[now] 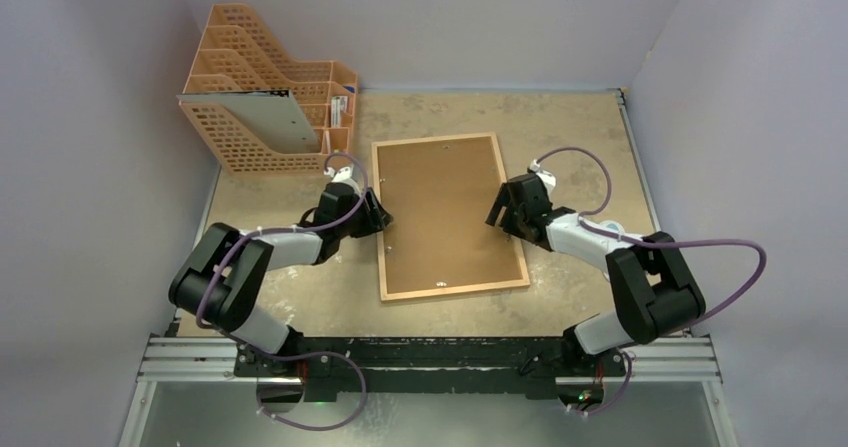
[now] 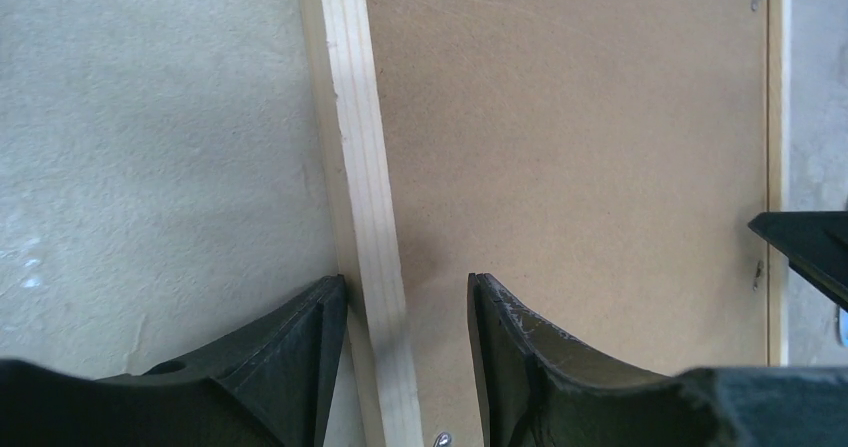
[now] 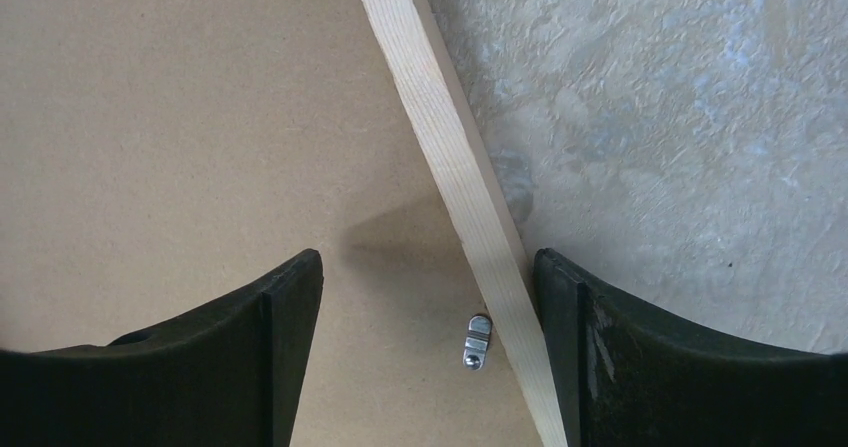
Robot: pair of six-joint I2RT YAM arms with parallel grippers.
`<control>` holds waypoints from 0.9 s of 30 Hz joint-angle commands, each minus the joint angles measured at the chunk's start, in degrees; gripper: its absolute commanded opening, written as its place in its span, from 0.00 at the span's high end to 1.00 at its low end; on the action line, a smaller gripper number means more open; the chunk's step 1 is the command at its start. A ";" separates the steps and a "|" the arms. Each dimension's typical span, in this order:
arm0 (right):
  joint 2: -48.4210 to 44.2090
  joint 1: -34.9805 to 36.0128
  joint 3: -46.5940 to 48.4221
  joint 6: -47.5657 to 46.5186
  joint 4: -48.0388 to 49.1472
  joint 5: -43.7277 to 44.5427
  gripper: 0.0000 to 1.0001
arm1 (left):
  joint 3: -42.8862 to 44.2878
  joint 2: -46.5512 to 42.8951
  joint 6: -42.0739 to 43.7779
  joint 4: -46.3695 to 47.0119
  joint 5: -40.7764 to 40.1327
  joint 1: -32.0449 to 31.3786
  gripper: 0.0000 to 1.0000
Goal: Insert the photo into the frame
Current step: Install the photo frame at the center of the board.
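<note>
The frame (image 1: 435, 139) lies face down mid-table, its thin light-wood rim around a brown backing panel (image 1: 445, 212). The photo is out of view. My left gripper (image 1: 381, 215) is open and straddles the left rail (image 2: 355, 147). Its outer finger (image 2: 315, 327) rests against the rail's outside, and its inner finger (image 2: 500, 337) hangs over the panel with a gap. My right gripper (image 1: 497, 207) is open astride the right rail (image 3: 440, 127). There the outer finger (image 3: 565, 307) touches the rail and the inner finger (image 3: 290, 307) is well apart.
An orange plastic file rack (image 1: 240, 142) stands at the back left, with a pale sheet (image 1: 275, 117) leaning in it. A small metal turn clip (image 3: 478, 340) sits on the panel beside the right rail. White walls close in the left, back and right.
</note>
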 commanded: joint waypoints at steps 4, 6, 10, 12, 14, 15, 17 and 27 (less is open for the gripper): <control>-1.19 2.84 1.73 9.03 -13.85 5.03 0.18 | -2.23 -3.68 2.05 -11.00 -4.02 -0.78 0.48; -3.34 2.84 2.23 9.75 -16.71 7.76 0.16 | -3.06 -5.33 2.06 -11.62 -4.88 -0.78 0.47; -6.37 2.83 1.31 11.70 -20.54 9.33 0.16 | -4.46 -7.62 2.14 -12.29 -5.34 -0.78 0.44; -6.82 2.83 0.64 12.36 -22.04 9.42 0.15 | -4.84 -8.10 2.15 -12.29 -5.40 -0.78 0.44; -6.99 2.84 0.13 12.69 -21.56 9.69 0.17 | -5.28 -8.15 2.15 -11.85 -5.24 -0.78 0.44; -6.80 2.90 -0.05 12.72 -20.89 9.41 0.18 | -5.38 -8.03 2.15 -11.56 -4.95 -0.78 0.44; -5.72 2.86 0.14 12.83 -19.75 9.00 0.20 | -5.64 -7.77 2.10 -11.15 -4.18 -0.78 0.44; -1.73 2.88 1.13 14.56 -17.32 9.50 0.36 | -6.53 -7.39 2.14 -10.37 -2.79 -0.78 0.45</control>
